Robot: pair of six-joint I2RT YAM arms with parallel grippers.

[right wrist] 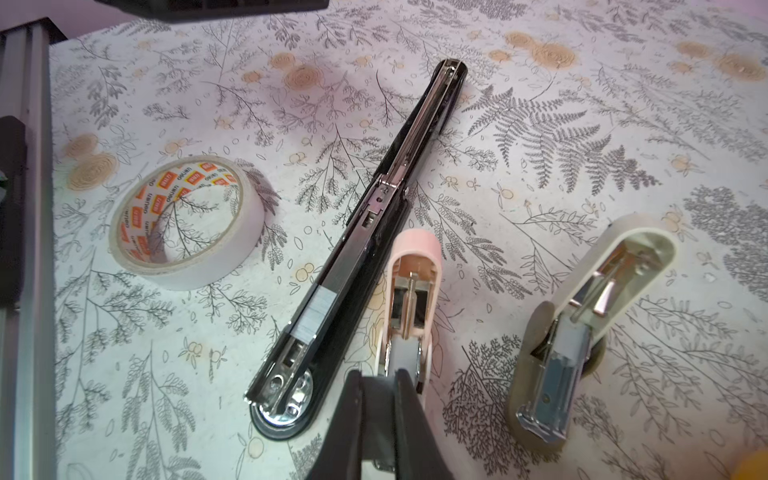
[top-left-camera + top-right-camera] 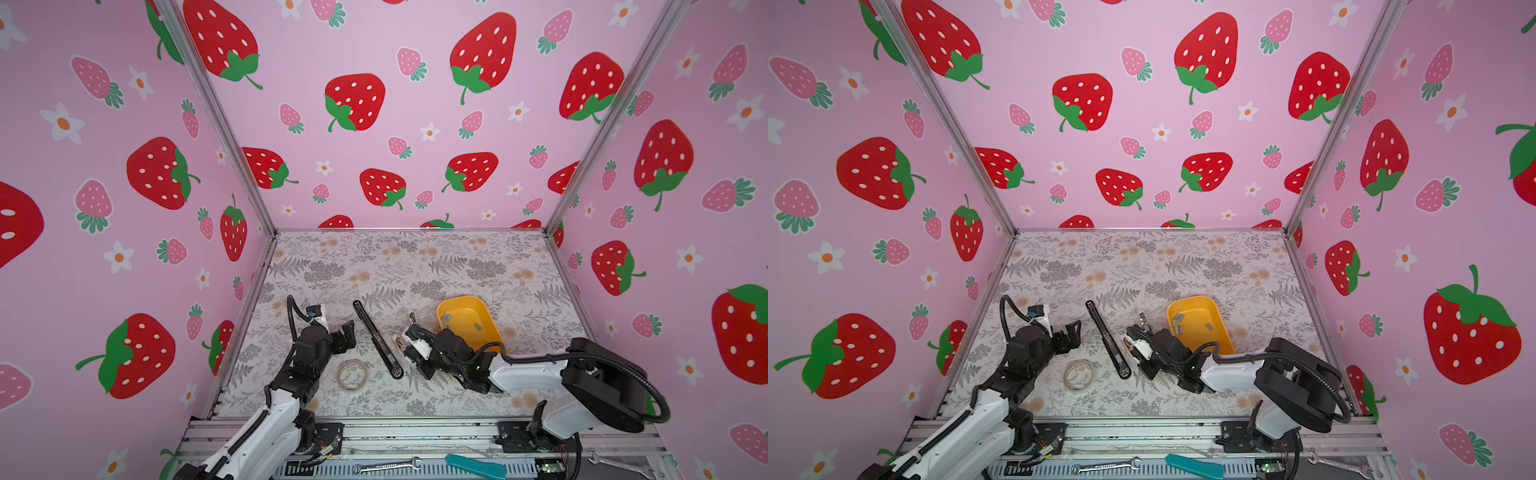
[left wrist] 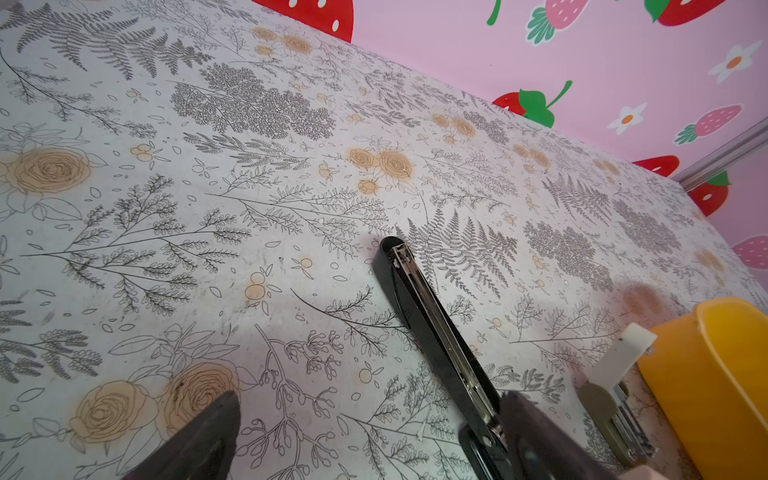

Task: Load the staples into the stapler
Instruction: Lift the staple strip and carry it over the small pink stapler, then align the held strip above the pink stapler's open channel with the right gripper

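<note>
Showing the right gripper [image 1: 378, 376] with its fingers pressed together and a grey staple strip held between them, low over the desk [image 1: 540, 124] at the near end of the opened pink stapler [image 1: 411, 270].

The left gripper [image 2: 344, 333] stands with its fingers spread wide and empty, on the other side of the black long-reach stapler [image 1: 386, 208].

That stapler lies folded out flat with its channel facing up. In both top views its long axis runs diagonally from the near middle toward the far left. 1 loaded strip [image 1: 313, 311] already sits in the channel near the base end.

The loose staples [image 2: 1178, 319], at least 3 short grey strips, lie in the yellow tray [image 2: 1200, 311], on the far side of the right wrist and behind the direction in which the right gripper points.

The right arm is clearly the nearer. Fetching a further strip would probably mean turning that gripper back toward the tray.

An opened beige stapler [image 1: 602, 282] lies between the pink stapler and the tray. A tape roll [image 1: 187, 220] rests near the left arm.
</note>
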